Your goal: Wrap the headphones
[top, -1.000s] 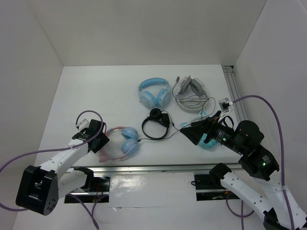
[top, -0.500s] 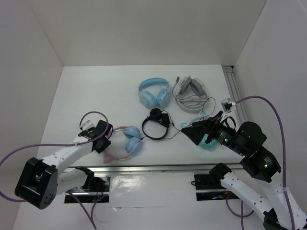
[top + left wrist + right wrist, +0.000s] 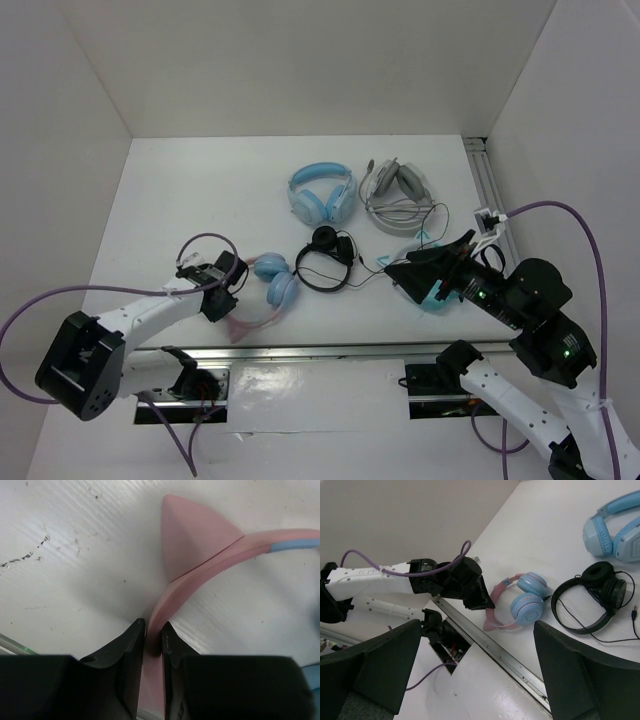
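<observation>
The headphones (image 3: 278,288) have a pink headband with cat ears and light blue ear cups. They lie near the table's front edge, left of centre. My left gripper (image 3: 226,292) is shut on the pink headband (image 3: 200,575) just below one cat ear (image 3: 192,535), low on the table. The right wrist view shows the pair (image 3: 527,605) with my left gripper (image 3: 476,592) at the headband. My right gripper (image 3: 402,272) is open and empty, raised over the table's right part, apart from the headphones. I cannot tell their thin cable from the black headset's.
A small black headset (image 3: 325,262) with a thin cable lies just right of the pink pair. An all-light-blue pair (image 3: 322,192) and a grey-white pair (image 3: 397,185) lie further back. A teal object (image 3: 432,298) sits under my right arm. A metal rail (image 3: 320,350) lines the front edge.
My left gripper has moved right, dragging and turning the pink headphones toward the black headset. My right arm has shifted slightly up and right.
</observation>
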